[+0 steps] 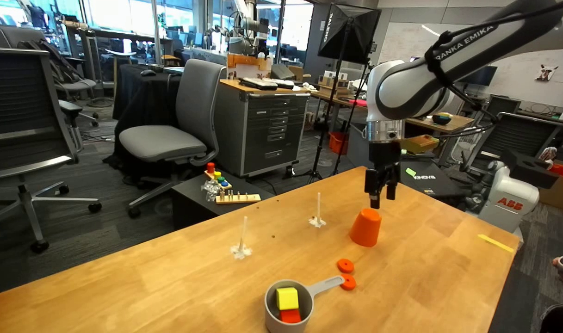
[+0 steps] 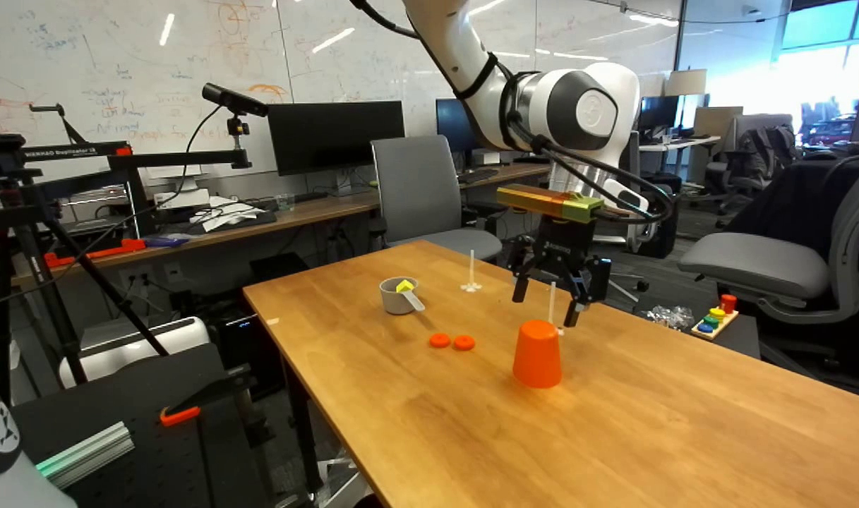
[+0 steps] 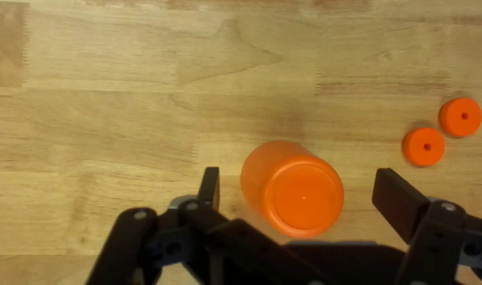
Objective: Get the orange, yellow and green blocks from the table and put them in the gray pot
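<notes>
Fingers hung spread above the upturned orange cup; gray pot lay well apart, past two orange discs. Yellow block and orange block sat inside it; green block unseen. If the cup hid that, the reach was straight down.

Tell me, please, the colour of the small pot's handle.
The handle is gray; it shows best in an exterior view.

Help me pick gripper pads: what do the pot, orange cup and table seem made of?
Pot: probably plastic, matte; even gray, no metallic glint.
Orange cup: likely molded plastic, satin; soft sheen around the base, small dot at its center.
Table: wood, perhaps varnished; grain and jagged strip joints show, light sheen.
</notes>
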